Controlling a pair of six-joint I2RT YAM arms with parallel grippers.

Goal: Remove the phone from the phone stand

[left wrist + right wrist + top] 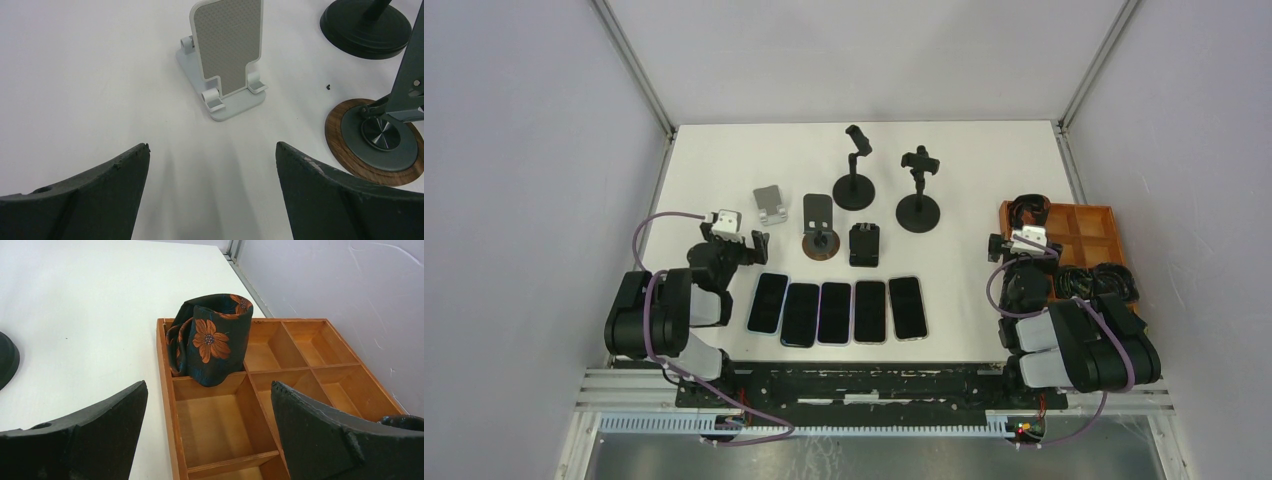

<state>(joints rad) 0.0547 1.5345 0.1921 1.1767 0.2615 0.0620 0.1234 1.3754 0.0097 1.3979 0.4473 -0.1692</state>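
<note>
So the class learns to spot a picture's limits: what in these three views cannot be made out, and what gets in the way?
Top view: the near end of the wooden tray is hidden under the right arm.
Left wrist view: the wood-based stand is cut off by the right edge, its top out of frame.
Top view: the small black stand is too small to tell whether it holds a phone.

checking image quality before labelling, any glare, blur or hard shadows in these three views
Top external: even, diffuse light; the phones lie sharp, no strong glare on the screens. Left wrist: white stand in focus, soft grey shadows on the table ahead of the left tool. Right wrist: wooden tray and floral fabric crisp; the right tool is very dark, little surface detail.
</note>
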